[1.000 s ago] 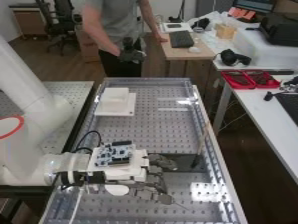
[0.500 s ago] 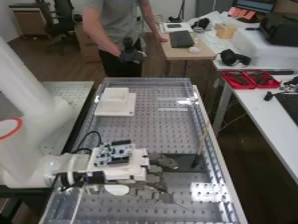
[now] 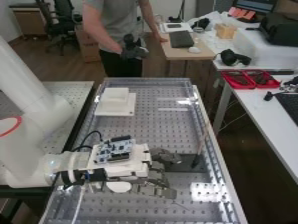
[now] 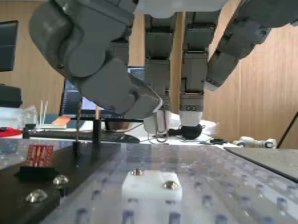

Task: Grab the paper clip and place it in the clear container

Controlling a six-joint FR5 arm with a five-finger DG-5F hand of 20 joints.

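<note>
"Why was the hand (image 3: 157,189) held low over the worktop (image 3: 148,128)?"

"So that something thin could be pinched, presumably; the fingers (image 4: 158,60) were extended, nothing visibly gripped."

"And the paper clip?"

"Its place could not be told with certainty."

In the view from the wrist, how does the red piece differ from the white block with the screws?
The red piece stands upright; the white block lies low and flat.
The red piece has pale marks on its face; the white block has two screw heads on top.
The red piece rises from a black base; the white block has none.
Both look straight-edged.
</note>
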